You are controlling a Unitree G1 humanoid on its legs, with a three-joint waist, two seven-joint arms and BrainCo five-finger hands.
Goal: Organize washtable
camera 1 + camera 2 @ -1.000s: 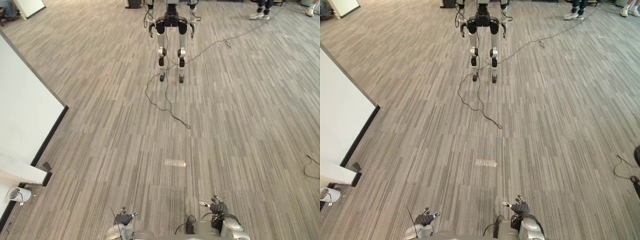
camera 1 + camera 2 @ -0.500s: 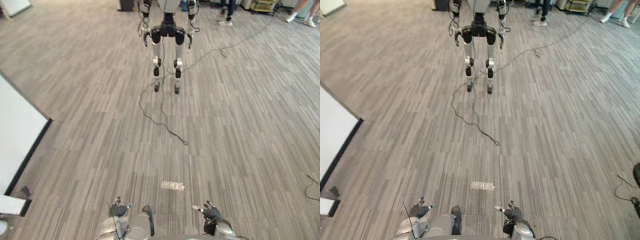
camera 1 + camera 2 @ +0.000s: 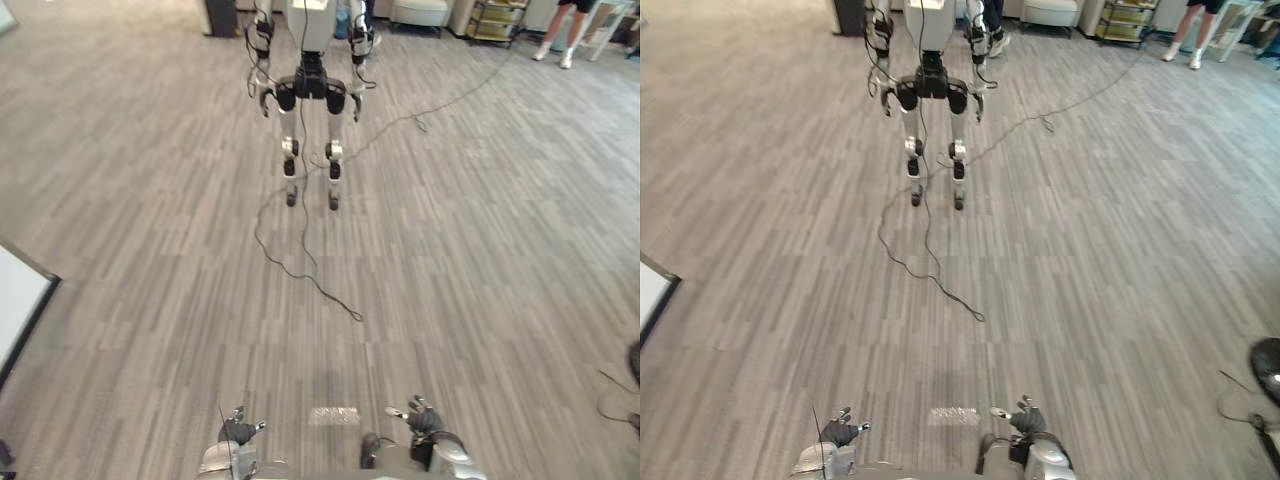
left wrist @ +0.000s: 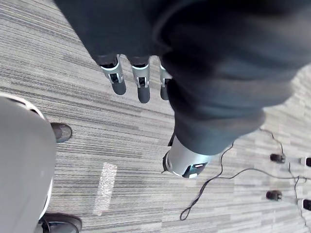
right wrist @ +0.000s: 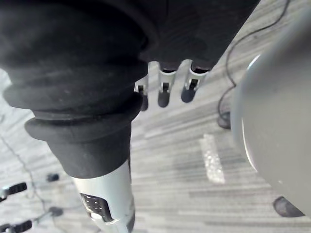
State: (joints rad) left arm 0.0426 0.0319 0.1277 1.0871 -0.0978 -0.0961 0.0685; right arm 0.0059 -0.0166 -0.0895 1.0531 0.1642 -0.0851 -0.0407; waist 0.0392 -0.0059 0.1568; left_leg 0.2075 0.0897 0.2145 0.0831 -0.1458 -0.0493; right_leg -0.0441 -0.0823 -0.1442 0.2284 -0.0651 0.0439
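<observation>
Since the earlier frames the head camera has swung, so the whole scene has shifted: the white panel point(image 3: 18, 305), well out to the left of the left hand point(image 3: 238, 432), now sits at the picture's edge, and the second humanoid robot point(image 3: 303, 85) appears nearer the centre. Both hands hang low over the grey striped floor point(image 3: 480, 260). In its own wrist view the left hand has its fingers point(image 4: 141, 82) straight and apart from the thumb, clasping nothing. The right hand point(image 3: 421, 419) reads the same, with its fingers point(image 5: 163, 93) extended and spread from the thumb and nothing between them. A pale tape strip point(image 3: 335, 415) lies on the floor between the two hands. The second robot stands upright, well ahead of both hands. A black cable point(image 3: 305, 268) trails across the floor from that robot's feet toward the hands. A person's legs point(image 3: 563, 28) stand far ahead of the right hand. Where the task's own item stands cannot be told.
</observation>
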